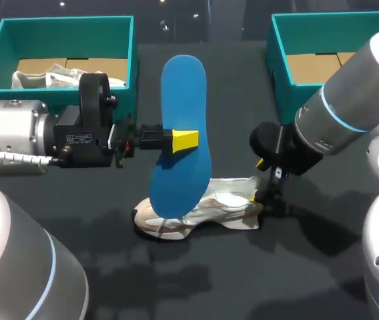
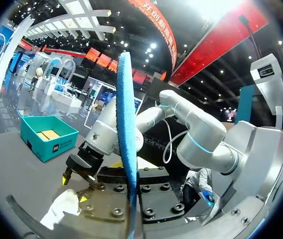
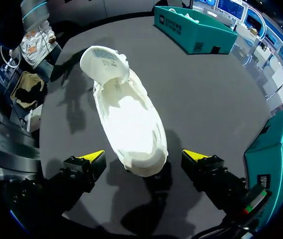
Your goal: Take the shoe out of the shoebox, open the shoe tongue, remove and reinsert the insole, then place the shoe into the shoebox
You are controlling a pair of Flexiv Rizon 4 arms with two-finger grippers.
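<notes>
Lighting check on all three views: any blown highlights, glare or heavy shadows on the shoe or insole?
Right wrist view: shoe interior blown out to white, detail lost; dark shadows from it and the right gripper fall on the table. Head view: no glare; soft shadows under shoe and insole. Left wrist view: strong glare overhead, above the edge-on insole.

Dark grey table (image 1: 243, 280), matte top, curved edge

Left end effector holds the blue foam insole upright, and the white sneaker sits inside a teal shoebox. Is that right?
Not quite. The white sneaker lies on the dark table, outside the teal shoeboxes, as the head view shows. The left end effector does hold the blue foam insole upright.
</notes>
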